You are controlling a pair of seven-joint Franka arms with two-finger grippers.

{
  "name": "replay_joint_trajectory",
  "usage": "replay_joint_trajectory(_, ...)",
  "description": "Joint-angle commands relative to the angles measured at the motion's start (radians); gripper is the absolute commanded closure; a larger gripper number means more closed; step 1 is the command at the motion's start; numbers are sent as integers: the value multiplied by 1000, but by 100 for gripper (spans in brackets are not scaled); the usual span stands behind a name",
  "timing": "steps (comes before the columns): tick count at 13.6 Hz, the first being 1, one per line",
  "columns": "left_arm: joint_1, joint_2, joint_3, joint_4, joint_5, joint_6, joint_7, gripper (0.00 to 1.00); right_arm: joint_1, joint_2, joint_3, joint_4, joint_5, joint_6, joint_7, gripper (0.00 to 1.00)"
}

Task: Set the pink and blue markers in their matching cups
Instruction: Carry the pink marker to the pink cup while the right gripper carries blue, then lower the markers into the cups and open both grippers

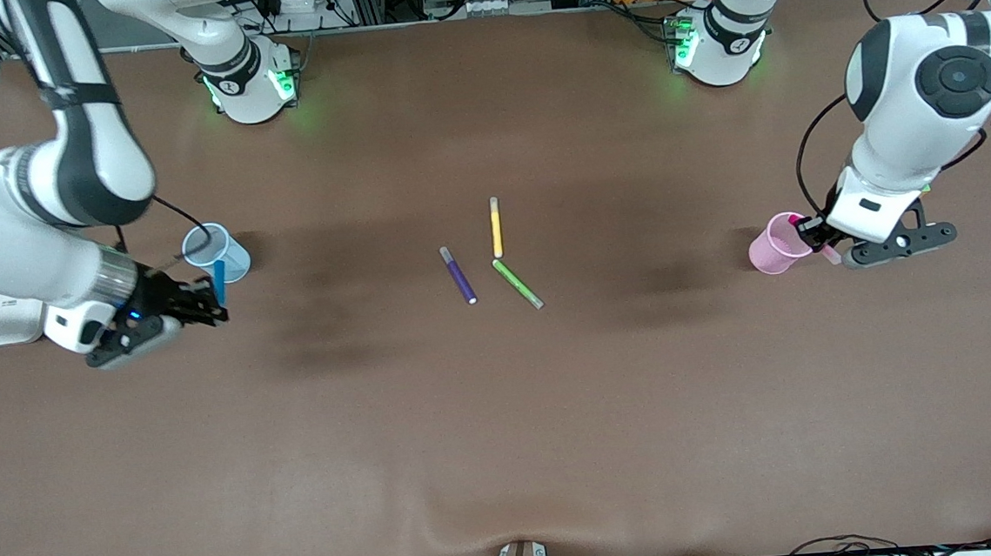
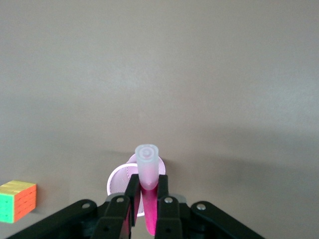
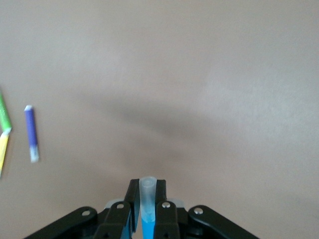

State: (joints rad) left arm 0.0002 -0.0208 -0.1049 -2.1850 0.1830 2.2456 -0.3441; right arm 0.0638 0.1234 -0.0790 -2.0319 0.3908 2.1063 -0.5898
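Pink marker (image 2: 148, 199) is clamped roughly level in the left gripper (image 2: 147, 199) over the pink cup (image 1: 774, 245), blue marker (image 1: 219, 282) likewise in the right gripper (image 1: 205, 303) at the blue cup (image 1: 216, 252), so each can be dropped in.

No readable text, labels, brand names, numbers or signs in any view. Small dark round marks sit on the white robot arm bases (image 1: 248, 84) at the table's edge, too small to read. Markers, cups and the brown table surface (image 1: 505, 417) carry no legible print.
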Motion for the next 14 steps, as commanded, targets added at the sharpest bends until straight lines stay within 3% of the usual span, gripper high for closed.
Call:
replay_joint_trajectory(1, 52, -70, -13, -134, 19, 122, 69, 100, -70, -120, 18, -180, 94, 27, -241, 100)
replay_joint_trajectory(5, 83, -57, -12, -242, 19, 304, 106, 100, -165, -117, 18, -257, 238, 18, -565, 100)
replay_joint_trajectory(9, 138, 13, -12, -254, 19, 435, 175, 100, -205, -111, 18, -274, 273, -8, -746, 100)
replay_joint_trajectory(14, 135, 61, -12, -263, 19, 474, 174, 100, -233, -81, 16, -289, 338, -29, -832, 100)
